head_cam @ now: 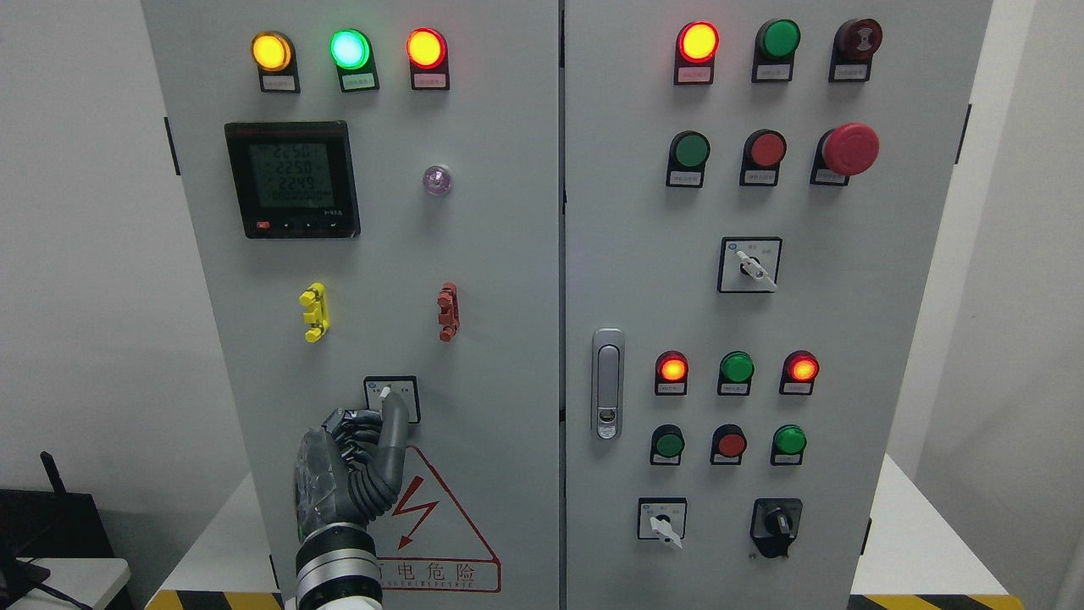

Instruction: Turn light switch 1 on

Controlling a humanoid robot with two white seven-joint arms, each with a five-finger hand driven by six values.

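Head view is showing the left hand [360,462] rising at the lower left of the grey cabinet [508,254], fingers curled, one finger reaching up and touching the rotary switch [390,398] low on the left door. Bare panel is lying open around the switch, with the door seam [561,339] well to its right. Below, a red warning triangle [436,529] is reading "电危险". Smaller labels are staying too blurred to read.

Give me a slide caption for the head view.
Left hand fingers on the rotary switch of the grey control cabinet.
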